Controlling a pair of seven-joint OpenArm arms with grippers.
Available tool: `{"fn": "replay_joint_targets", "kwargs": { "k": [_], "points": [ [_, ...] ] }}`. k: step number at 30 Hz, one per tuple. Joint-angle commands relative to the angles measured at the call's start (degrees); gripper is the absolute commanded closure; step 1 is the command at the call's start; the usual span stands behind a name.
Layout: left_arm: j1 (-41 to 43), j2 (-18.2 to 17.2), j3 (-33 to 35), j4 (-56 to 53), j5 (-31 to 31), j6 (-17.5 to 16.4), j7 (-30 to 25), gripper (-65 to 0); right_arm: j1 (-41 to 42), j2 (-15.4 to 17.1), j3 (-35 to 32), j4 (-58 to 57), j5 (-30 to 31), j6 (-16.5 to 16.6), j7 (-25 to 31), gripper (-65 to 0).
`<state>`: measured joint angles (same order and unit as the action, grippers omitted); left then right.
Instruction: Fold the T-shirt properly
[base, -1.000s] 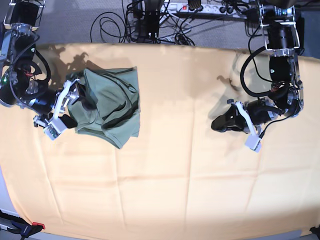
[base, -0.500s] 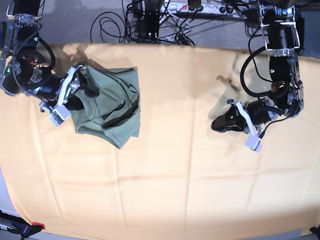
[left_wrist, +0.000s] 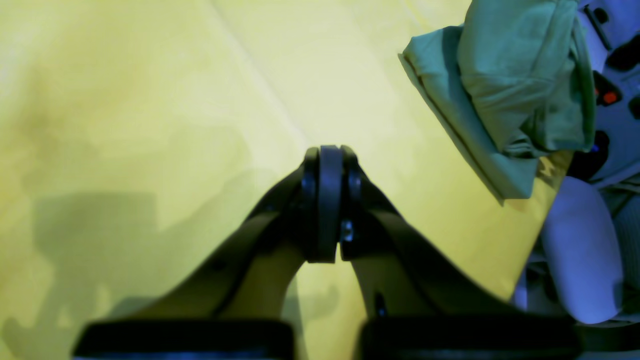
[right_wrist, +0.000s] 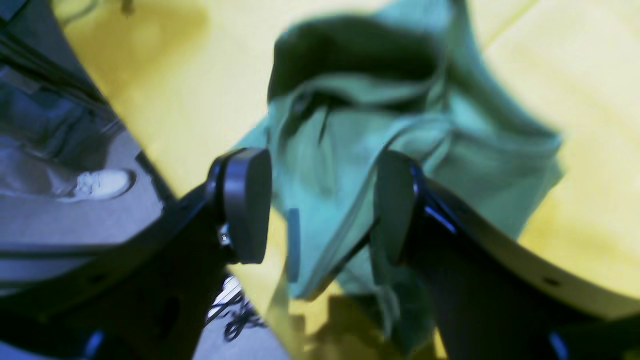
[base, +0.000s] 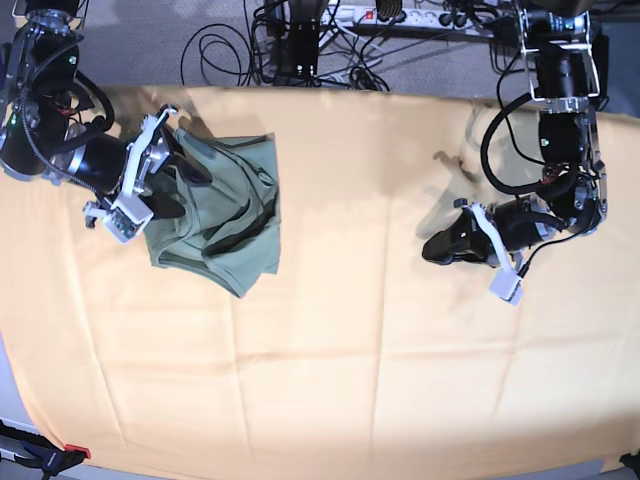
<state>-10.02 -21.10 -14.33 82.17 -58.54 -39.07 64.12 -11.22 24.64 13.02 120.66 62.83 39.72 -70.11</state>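
The sage-green T-shirt (base: 232, 210) lies crumpled in a rough bundle on the left part of the table, also seen in the left wrist view (left_wrist: 505, 85). My right gripper (base: 183, 190) is at its left edge, open. In the right wrist view the two pads (right_wrist: 247, 205) stand well apart, and the T-shirt's rumpled fabric (right_wrist: 350, 130) shows between and beyond them; no pinch on the cloth shows. My left gripper (base: 432, 248) hangs far to the right above the bare cloth, shut on nothing, its fingertips (left_wrist: 330, 155) pressed together.
A large yellow-orange cloth (base: 330, 340) covers the whole table. Cables (base: 230, 50) and a power strip (base: 400, 14) lie on the floor beyond the far edge. The right arm's white body (left_wrist: 580, 250) shows beside the T-shirt in the left wrist view.
My right gripper has moved toward the far edge along the T-shirt's left side and turned, and its jaws have narrowed somewhat. The left arm has not moved.
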Motion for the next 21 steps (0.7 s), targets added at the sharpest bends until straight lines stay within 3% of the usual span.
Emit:
{"fn": "replay_joint_targets", "kwargs": {
  "k": [1, 5, 12, 16, 21],
  "points": [
    [-1.1, -0.8, -0.3, 0.9, -1.5, -0.4, -1.1, 0.0, 0.0, 0.8, 0.5, 0.7, 0.1, 0.3, 1.3, -34.2],
    [-1.1, -0.8, -0.3, 0.9, -1.7, -0.3, -1.1, 0.0, -3.1, 0.8, 0.5, 0.7, -4.7, 0.3, 0.8, -34.2],
    [-1.1, -0.8, -0.3, 0.9, -1.8, -0.3, -1.1, 0.0, -5.5, 0.8, 0.5, 0.7, -4.6, 0.3, 0.7, -34.2],
    [-1.1, -0.8, -0.3, 0.9, -1.8, -0.3, -1.1, 0.0, -5.5, 0.7, 0.5, 0.7, -4.9, -0.3, 2.9, -34.0],
    [-1.1, -0.8, -0.3, 0.9, -1.8, -0.3, -1.0, 0.0, -5.4, -0.5, 0.5, -2.7, -9.9, -1.0, 7.3, -28.3]
  ]
}}
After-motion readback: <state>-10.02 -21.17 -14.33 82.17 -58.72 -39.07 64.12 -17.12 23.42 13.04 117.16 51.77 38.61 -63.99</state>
